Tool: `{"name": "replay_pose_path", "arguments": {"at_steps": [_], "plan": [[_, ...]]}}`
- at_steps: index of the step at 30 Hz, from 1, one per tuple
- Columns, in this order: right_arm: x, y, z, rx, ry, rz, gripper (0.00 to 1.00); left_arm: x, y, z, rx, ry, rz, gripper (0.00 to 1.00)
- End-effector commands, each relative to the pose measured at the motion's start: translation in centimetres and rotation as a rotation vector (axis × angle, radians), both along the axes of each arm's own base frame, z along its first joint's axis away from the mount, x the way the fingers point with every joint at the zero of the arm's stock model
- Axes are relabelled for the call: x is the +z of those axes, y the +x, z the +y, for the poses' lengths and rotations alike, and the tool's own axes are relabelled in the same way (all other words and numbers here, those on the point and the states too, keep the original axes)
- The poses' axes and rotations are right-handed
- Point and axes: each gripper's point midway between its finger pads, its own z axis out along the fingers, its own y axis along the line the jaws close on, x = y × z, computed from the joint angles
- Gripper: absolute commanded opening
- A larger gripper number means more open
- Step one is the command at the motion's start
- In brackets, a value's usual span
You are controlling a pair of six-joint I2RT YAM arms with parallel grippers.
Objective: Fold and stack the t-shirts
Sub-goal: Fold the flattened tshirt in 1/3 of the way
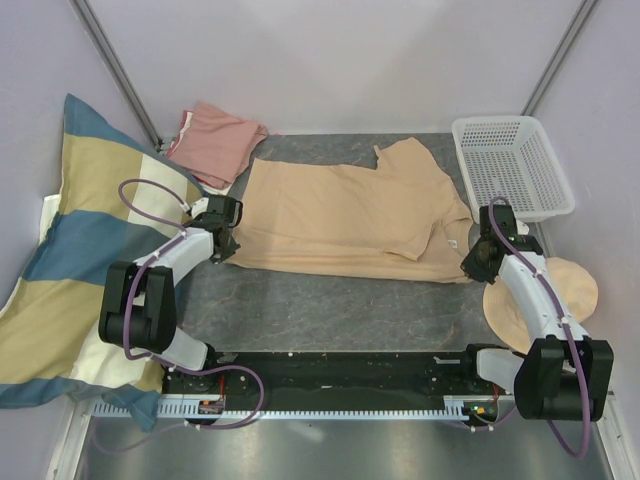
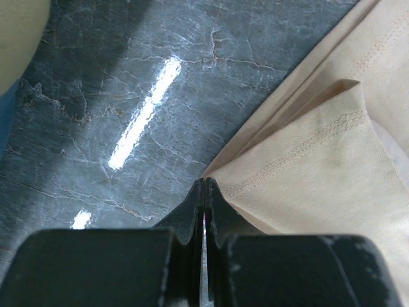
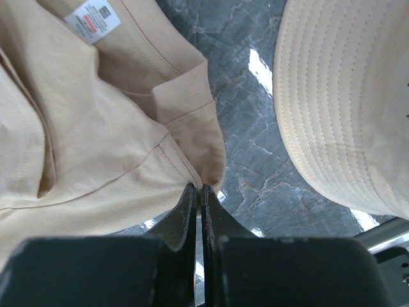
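A tan cloth t-shirt [image 1: 330, 215] lies spread across the middle of the dark grey marbled table [image 1: 330, 310]. It is mostly flat, with its collar end turned to the right. A short sleeve sticks out along the far edge.

The left hand [image 1: 227, 243] is down at the shirt's near left corner. From the left wrist view its two dark fingers are pressed tight together with no gap. They are pinched on the very tip of that corner, where the stitched hem rises in a small fold off the table.

The right hand [image 1: 472, 265] sits at the opposite, right end of the same shirt. Its fingers are likewise closed flat against each other. They nip the edge of the cloth where it bunches just beside a hemmed flap. A small white neck label [image 3: 92, 19] shows further up the cloth from there.

Just to the right of that hand, touching the table, rests a round cream stitched fabric hat [image 1: 560, 285]. It is near the shirt but apart from it.

At the back left corner a salmon-pink cloth t-shirt [image 1: 215, 140] lies folded in a layered pile. It is clear of the tan one and just beside the top of a big blue, yellow and cream striped pillow [image 1: 70, 240]. The pillow fills the left side.

At the back right stands a white plastic lattice basket [image 1: 497, 123], close to the tan shirt's collar end.
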Motion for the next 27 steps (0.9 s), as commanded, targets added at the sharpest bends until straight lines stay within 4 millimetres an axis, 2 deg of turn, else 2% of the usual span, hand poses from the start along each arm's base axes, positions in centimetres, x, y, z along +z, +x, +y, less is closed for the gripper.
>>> {"name": "replay_pose_path", "arguments": {"at_steps": [1, 14, 17, 21, 27], "plan": [[-0.5, -1.4, -0.5, -0.054, -0.013, 0.021, 0.04, 0.3, -0.1, 1.4, 0.069, 0.036, -0.013, 0.02], [-0.1, -2.3, -1.4, -0.135, -0.012, -0.003, 0.05, -0.1, -0.5, 2.0, 0.100, 0.027, 0.006, 0.02], [-0.4, -2.5, -0.9, -0.121, 0.013, 0.010, 0.07, -0.2, -0.5, 2.0, 0.100, 0.024, 0.010, 0.02], [-1.6, -3.7, 0.1, -0.113, 0.062, 0.039, 0.14, -0.3, -0.6, 1.9, 0.099, 0.020, 0.013, 0.02], [-0.8, -4.0, 0.4, -0.113, 0.080, 0.012, 0.22, 0.1, -0.7, 1.7, 0.099, 0.004, 0.007, 0.02]]}}
